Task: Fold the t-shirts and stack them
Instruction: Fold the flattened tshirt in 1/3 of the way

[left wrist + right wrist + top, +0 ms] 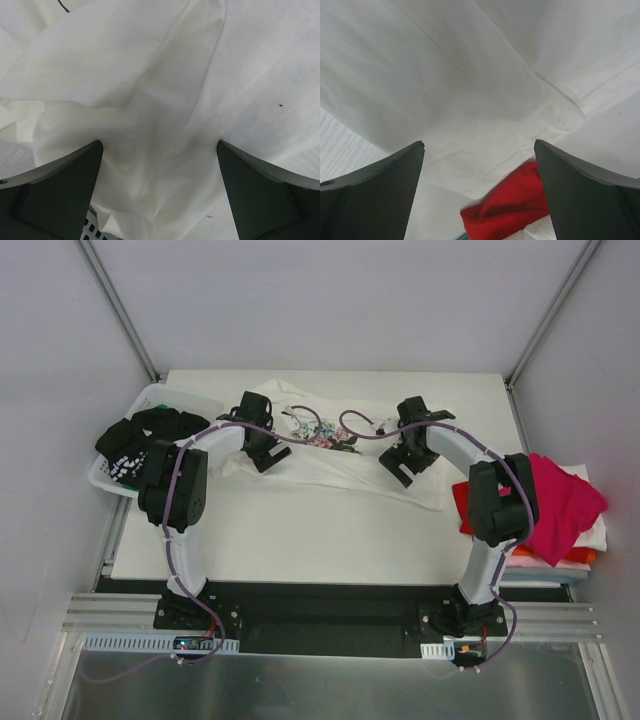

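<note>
**Desk:** What sits closest to the lens?

**Operator:** My left fingers [60, 190], spread wide with nothing clamped. They hang over a rumpled ridge of the white floral tee [150, 75].

**Desk:** And from overhead, left to right?

**Operator:** A white basket [100, 478] at the left edge of the bench [300, 540] holds a black tee with white print [130, 445]. I see the floral tee lying across the back middle of the bench, print facing up. One arm reaches over each end of it.

**Desk:** The other hand?

**Operator:** My right fingers [375, 190] stand just as wide and grip nothing, above smooth white cloth. A red tee [510, 205] shows just past that cloth's edge. At far right, a magenta tee [560, 505] tops a pile at the bench's edge, with an orange tee [577, 558] under it.
</note>
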